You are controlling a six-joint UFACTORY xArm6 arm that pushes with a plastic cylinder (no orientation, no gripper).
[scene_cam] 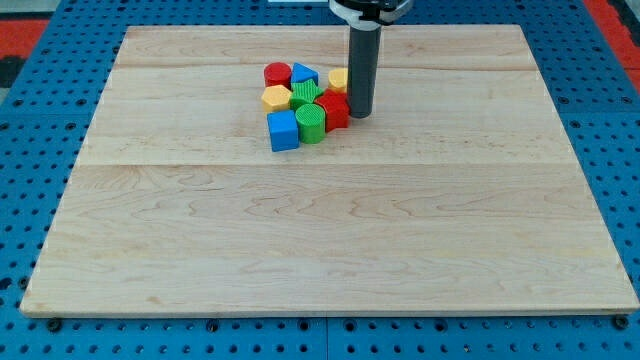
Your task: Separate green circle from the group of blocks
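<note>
A tight group of blocks sits at the upper middle of the wooden board. The green circle is at the group's lower right, touching a blue cube on its left and a red block on its right. Above it lie a green star-like block, a yellow hexagon, a red circle, a blue block and a yellow block. My tip is just right of the red block, at the group's right edge, a short way right of the green circle.
The board lies on a blue perforated table. The arm's white mount shows at the view's top, above the rod.
</note>
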